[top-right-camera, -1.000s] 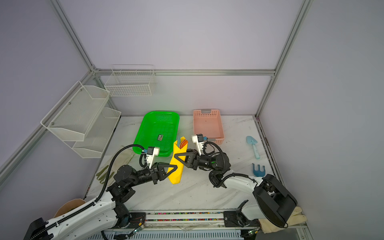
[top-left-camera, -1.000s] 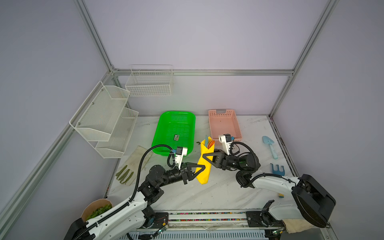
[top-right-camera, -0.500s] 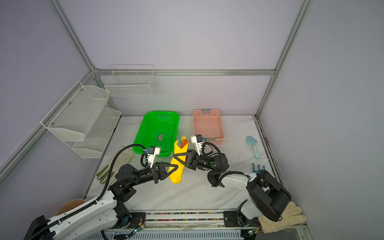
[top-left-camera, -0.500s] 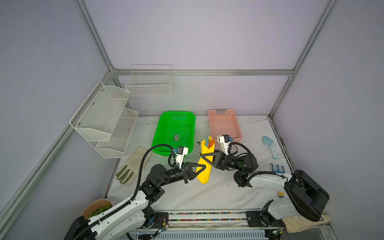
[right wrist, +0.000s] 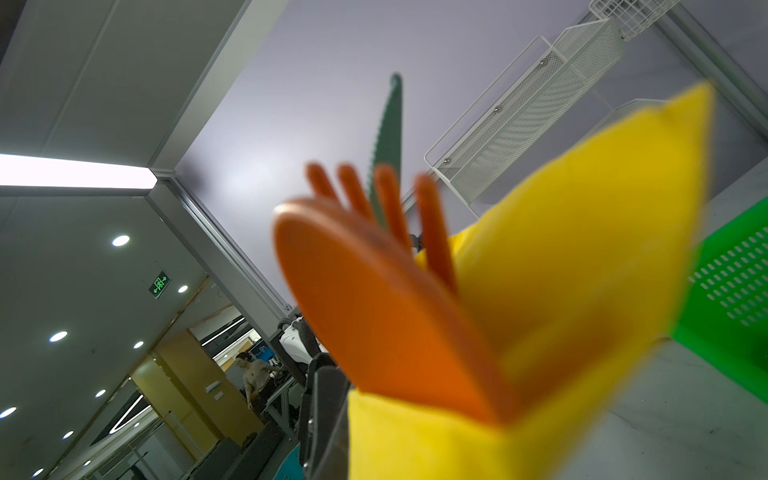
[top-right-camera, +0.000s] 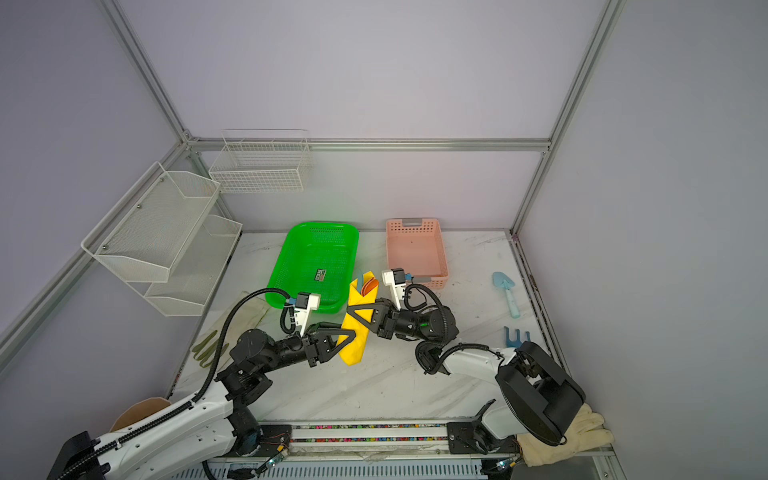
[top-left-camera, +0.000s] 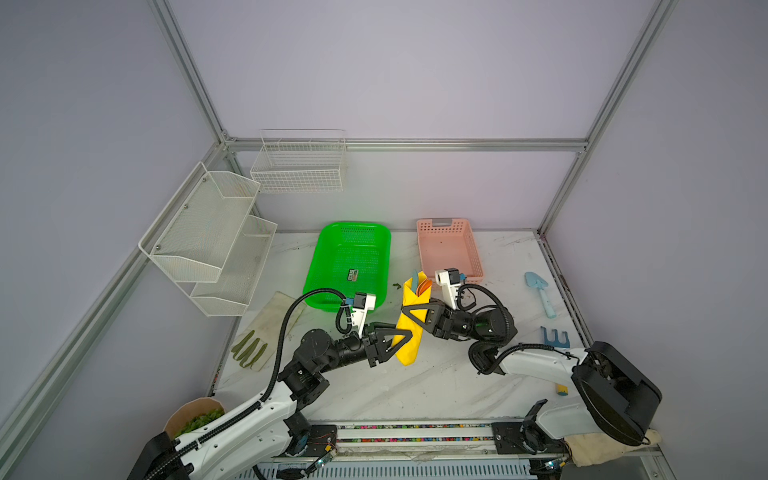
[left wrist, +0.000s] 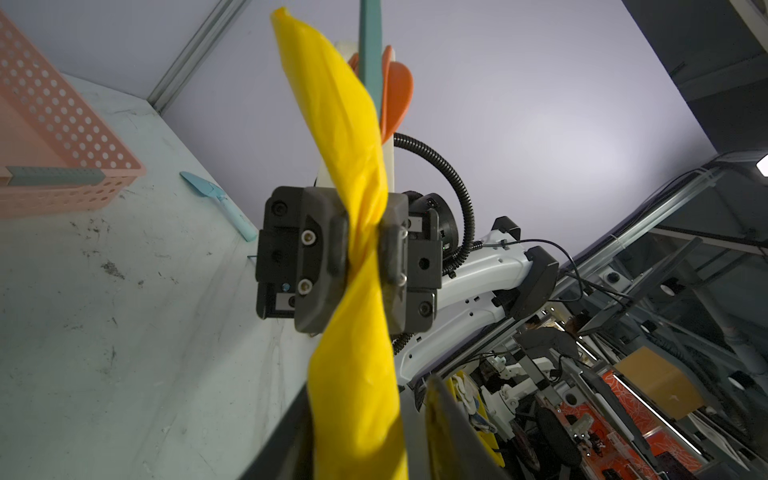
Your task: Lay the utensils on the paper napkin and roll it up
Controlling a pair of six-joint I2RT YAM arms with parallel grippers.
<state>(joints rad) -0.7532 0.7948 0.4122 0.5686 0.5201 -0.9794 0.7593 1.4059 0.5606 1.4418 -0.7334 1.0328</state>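
The paper napkin (top-left-camera: 411, 351) (top-right-camera: 358, 299) is a yellow roll held slanting above the table. The utensils stick out of its far end: an orange spoon (right wrist: 374, 311), orange fork tines (right wrist: 390, 199) and a dull teal piece (left wrist: 370, 50). My right gripper (top-left-camera: 409, 309) (left wrist: 365, 249) is shut on the middle of the roll, which it pinches narrow. My left gripper (top-left-camera: 405, 336) (left wrist: 370, 424) sits at the roll's lower end. Its jaws are open, with one finger (left wrist: 440, 415) standing apart from the paper.
A green basket (top-left-camera: 349, 266) and a pink basket (top-left-camera: 449, 249) stand just behind the roll. A light blue shovel (top-left-camera: 540, 293) and a blue rake (top-left-camera: 555, 337) lie at the right. Gloves (top-left-camera: 266, 332), wire shelves (top-left-camera: 208, 237) and a bowl of greens (top-left-camera: 195, 417) are at the left.
My right gripper has closed on the roll. My left gripper has opened off its lower end. The roll has stayed where it was.
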